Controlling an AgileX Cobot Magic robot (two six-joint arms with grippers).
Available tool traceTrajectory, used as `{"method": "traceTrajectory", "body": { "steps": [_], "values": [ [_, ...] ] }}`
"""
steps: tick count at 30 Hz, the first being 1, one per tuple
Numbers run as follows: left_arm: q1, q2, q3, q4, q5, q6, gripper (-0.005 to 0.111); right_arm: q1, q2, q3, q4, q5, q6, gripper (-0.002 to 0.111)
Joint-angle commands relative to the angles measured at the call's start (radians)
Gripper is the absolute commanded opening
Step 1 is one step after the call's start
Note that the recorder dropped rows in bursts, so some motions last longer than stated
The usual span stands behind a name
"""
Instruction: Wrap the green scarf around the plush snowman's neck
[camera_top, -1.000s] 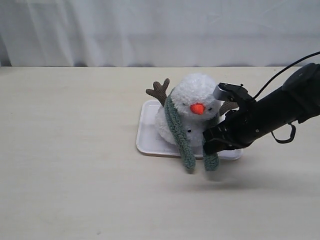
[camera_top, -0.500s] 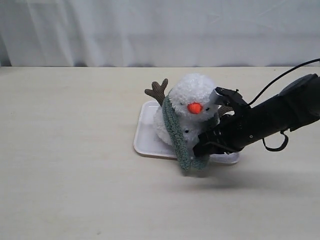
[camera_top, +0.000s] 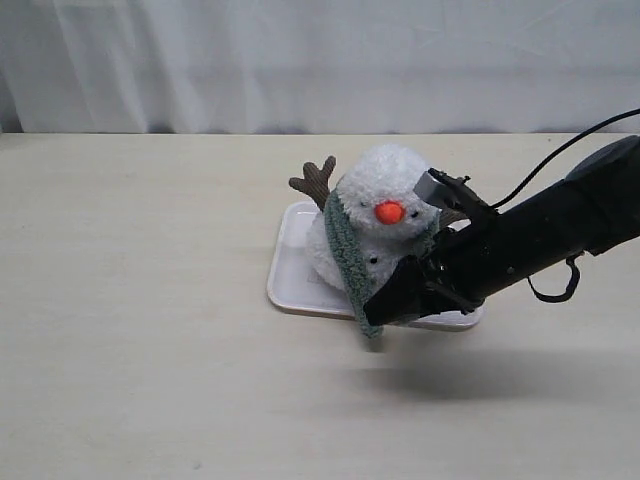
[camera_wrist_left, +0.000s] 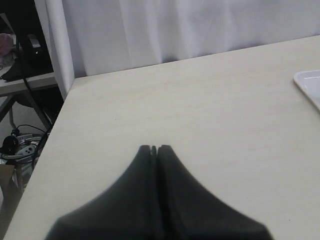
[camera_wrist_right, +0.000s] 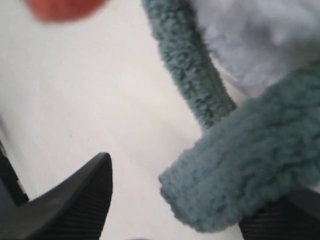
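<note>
In the exterior view we see the plush snowman (camera_top: 385, 190) sitting upright on a white tray (camera_top: 288, 270) near the middle of the tabletop (camera_top: 150, 340), with its orange nose (camera_top: 390, 212) facing the camera. A brown twig arm (camera_top: 315, 182) sticks up behind it on the left of the view. The green scarf (camera_top: 345, 250) lies round its neck. One strand has its long axis slanting from the neck down across the body, and its end points at the tabletop just past the tray's front rim. The other strand drops beside the nose and goes out of sight behind the right hand (camera_top: 392, 303). The right arm (camera_top: 540, 235) extends in from the right edge and slopes down to the left, so the hand sits low in front of the snowman's belly, by the scarf ends.

In the left wrist view we find the left hand (camera_wrist_left: 154, 150) closed, its two fingers pressed flat together above bare tabletop. It is well apart from the tray, of which only a corner shows.

In the right wrist view the right hand stands open. The scarf's thick rounded end rests against one finger (camera_wrist_right: 272, 225), and a strip of tabletop separates it from the other finger (camera_wrist_right: 85, 195). The second strand runs on past this end toward the snowman's white fluff.
</note>
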Motion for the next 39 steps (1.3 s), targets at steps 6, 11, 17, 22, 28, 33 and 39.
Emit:
{"method": "traceTrajectory", "body": {
  "steps": [6,11,17,22,28,33,39],
  "values": [
    [-0.001,-0.002,0.002,-0.004,-0.012,-0.003,0.0,-0.001,-0.01,0.014,-0.016,0.17,0.077,0.062],
    [-0.001,-0.002,0.002,-0.004,-0.012,-0.003,0.0,0.006,-0.01,0.014,0.068,0.291,0.05,0.062],
    [-0.001,-0.002,0.002,-0.004,-0.012,-0.003,0.0,0.054,-0.014,-0.007,0.122,0.291,-0.007,0.062],
    [-0.001,-0.002,0.002,-0.004,-0.012,-0.003,0.0,0.057,-0.077,-0.076,0.123,0.261,-0.088,0.051],
    [-0.001,-0.002,0.002,-0.004,-0.012,-0.003,0.0,0.057,-0.248,-0.088,0.063,0.07,-0.165,0.013],
    [-0.001,-0.002,0.002,-0.004,-0.011,-0.003,0.0,0.057,-0.398,-0.071,-0.118,-0.284,0.034,0.004],
    [-0.001,-0.002,0.002,-0.004,-0.011,-0.003,0.0,0.057,-0.454,0.005,-0.447,-0.645,0.547,0.004]
  ]
}}
